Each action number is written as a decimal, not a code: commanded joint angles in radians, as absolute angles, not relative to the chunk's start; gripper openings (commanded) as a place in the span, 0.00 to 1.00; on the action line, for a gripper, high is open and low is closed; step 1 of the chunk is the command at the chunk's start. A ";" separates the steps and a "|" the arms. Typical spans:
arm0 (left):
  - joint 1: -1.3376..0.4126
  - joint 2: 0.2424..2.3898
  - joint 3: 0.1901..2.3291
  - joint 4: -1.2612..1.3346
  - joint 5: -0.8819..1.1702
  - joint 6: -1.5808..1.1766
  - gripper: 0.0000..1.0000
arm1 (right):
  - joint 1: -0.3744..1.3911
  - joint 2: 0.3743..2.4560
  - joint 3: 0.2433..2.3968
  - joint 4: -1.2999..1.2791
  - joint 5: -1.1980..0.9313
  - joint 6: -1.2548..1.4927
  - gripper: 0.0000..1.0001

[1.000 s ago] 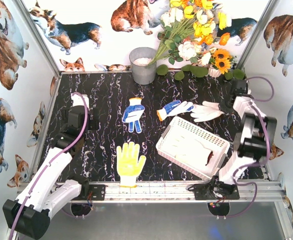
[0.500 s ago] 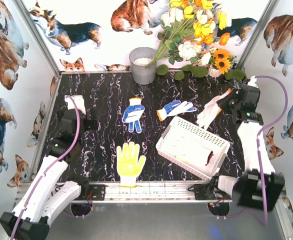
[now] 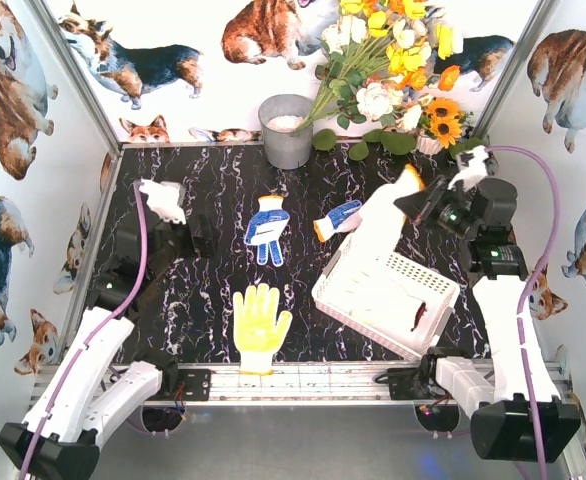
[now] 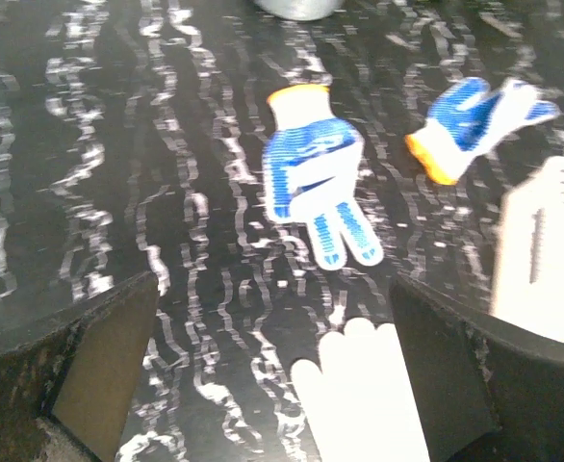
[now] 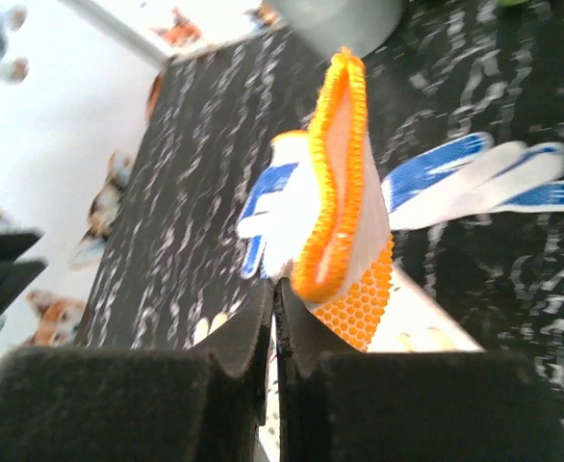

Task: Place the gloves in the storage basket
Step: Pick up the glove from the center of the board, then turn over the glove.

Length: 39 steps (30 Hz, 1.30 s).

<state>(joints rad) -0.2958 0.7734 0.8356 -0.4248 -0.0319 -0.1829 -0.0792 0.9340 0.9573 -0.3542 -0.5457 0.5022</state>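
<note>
right pincer [image 5: 274,322] lifted knit orange-cuffed glove [image 3: 378,222], pinching cuff, over slotted basket [image 3: 423,272]; left pincer [image 4: 277,361] spread.

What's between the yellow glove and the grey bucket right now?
One blue-palmed glove, flat on the table, apart from both the yellow glove and the bucket; the top view shows it.

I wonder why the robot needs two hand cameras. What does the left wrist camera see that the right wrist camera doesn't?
Only the left wrist view looks between the open fingers of the left gripper: nothing is held there. Only the right wrist view shows the right gripper shut on the orange-cuffed glove. Both show the left blue-palmed glove and the right blue-palmed glove lying on the black table.
</note>
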 commanded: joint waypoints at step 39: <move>-0.486 1.018 0.733 0.299 0.858 -0.745 0.54 | 0.669 1.256 1.182 -0.267 -0.946 0.448 0.00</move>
